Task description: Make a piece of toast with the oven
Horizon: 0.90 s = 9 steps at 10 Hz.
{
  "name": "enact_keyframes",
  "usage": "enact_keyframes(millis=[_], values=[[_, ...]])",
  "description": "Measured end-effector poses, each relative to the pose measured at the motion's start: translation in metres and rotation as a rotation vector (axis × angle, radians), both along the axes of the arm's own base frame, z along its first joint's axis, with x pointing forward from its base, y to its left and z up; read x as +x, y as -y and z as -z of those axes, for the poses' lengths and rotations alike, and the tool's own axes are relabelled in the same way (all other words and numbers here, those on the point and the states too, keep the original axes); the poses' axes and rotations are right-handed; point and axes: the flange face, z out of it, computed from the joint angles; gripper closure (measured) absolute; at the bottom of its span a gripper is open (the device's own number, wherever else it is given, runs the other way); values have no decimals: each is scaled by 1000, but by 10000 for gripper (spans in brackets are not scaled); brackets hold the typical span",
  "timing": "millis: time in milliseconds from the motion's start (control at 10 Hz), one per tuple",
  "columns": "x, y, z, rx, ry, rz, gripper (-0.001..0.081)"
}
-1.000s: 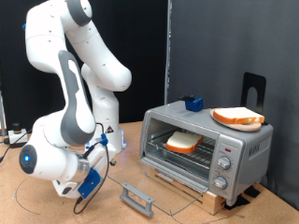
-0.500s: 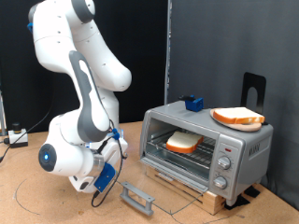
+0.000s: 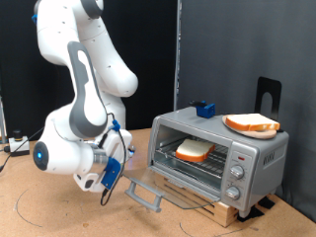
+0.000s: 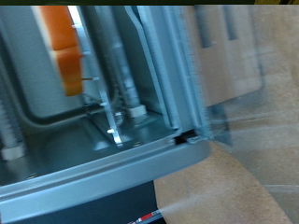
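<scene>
Item: gripper (image 3: 107,184), hanging low over the desk (image 3: 59,212) at the front edge of the open oven door (image 3: 148,196). It is near the grey bar handle, but the exterior view is not showing whether there is contact. Whether the fingers are apart or together cannot be told; neither view is showing them clearly.

Item: oven door, glass and grey frame, partly raised off the desk and swinging up. The wrist view is looking close along its hinge edge and into the cavity.

Item: oven (image 3: 219,150), silver box sitting on a wooden base toward the desk's far right in the exterior view.

Item: piece of toast (image 3: 193,150), resting on the wire rack inside the oven; its orange crust (image 4: 62,47) is showing in the wrist view.

Item: second slice (image 3: 251,123), lying on a plate on the oven roof.

Handling note: judging by the layout, the door is wanting a gentle, even push at the handle's middle, with the fingers kept out of the hinge gap.
</scene>
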Motion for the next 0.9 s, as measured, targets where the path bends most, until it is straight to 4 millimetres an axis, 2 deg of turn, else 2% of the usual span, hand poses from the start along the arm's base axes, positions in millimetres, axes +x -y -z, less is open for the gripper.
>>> enact_keyframes(millis=[200, 500, 900], values=[[7, 0, -21, -9, 22, 15, -1], [19, -19, -45, -31, 56, 32, -1], [21, -37, -58, -53, 64, 27, -1]])
